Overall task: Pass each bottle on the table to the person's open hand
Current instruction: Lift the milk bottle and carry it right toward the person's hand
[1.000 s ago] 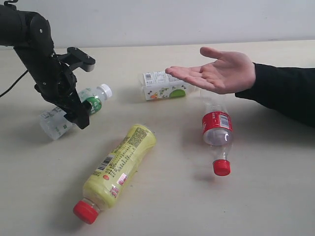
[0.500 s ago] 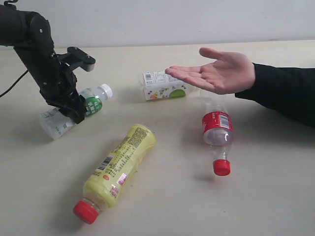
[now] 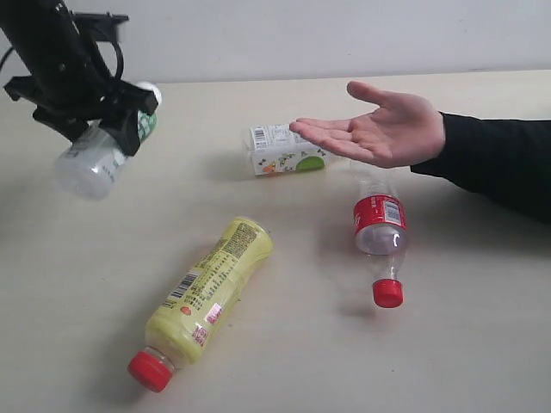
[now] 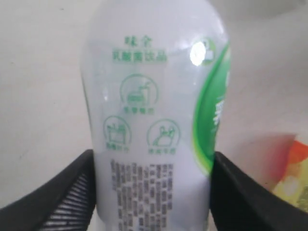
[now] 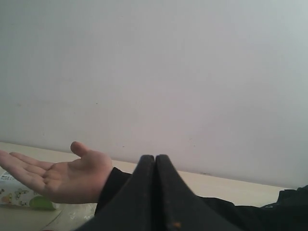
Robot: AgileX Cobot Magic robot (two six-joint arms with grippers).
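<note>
Carry the green-white bottle (image 3: 96, 159) steadily rightward to the person's open hand (image 3: 383, 129), passing clear of the squarish bottle (image 3: 284, 151), and loosen only once settled in the palm. Note its cloudy pale body, green-printed label and white cap, tilted base-down, clamped across the middle by the left pincer (image 3: 116, 129), aloft over the far left of the desk (image 3: 482, 344). Leave the right pincer (image 5: 155, 192), shut and empty, aside.

Left hand (image 3: 114, 129) hangs aloft, fingers part-closed in a grip; right hand (image 5: 155, 192) has fingers pressed together
</note>
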